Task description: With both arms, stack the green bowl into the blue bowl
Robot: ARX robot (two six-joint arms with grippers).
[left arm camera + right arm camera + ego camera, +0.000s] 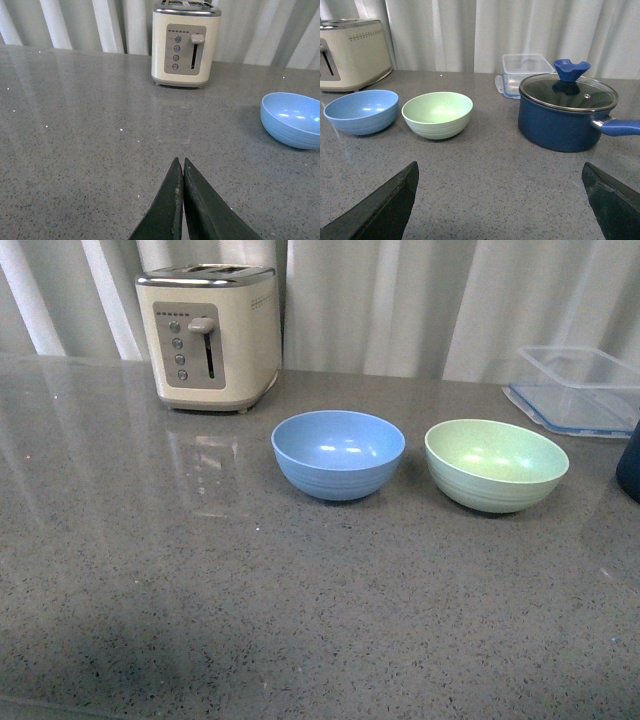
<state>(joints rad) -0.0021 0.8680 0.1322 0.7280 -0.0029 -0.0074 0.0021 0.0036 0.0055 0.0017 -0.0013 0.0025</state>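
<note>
**Two bowls side by side, apart; left gripper closed, right gripper spread**

Front view: Grey speckled counter (300,610). The blue bowl (338,454) sits upright near the middle. The green bowl (497,464) sits upright to its right, near it but with a gap of bare counter between them. Both are empty. A cream toaster (210,335) stands behind and to the left of the blue bowl, against a pale curtain (400,300). A clear plastic container (580,388) lies at the back right. A sliver of a dark blue pot (630,462) shows at the right edge. Neither arm is in view.

Left wrist view: Left gripper (182,167) has its fingers pressed together with nothing between them, above bare counter. The toaster is straight ahead of it, and the blue bowl is off to one side, well clear.

Right wrist view: Right gripper (500,167) has its fingers wide apart, holding nothing. Ahead of it are the green bowl, with the blue bowl to its left, and the pot with its glass lid (568,92) and blue knob (571,69). The container stands behind the pot.
</note>
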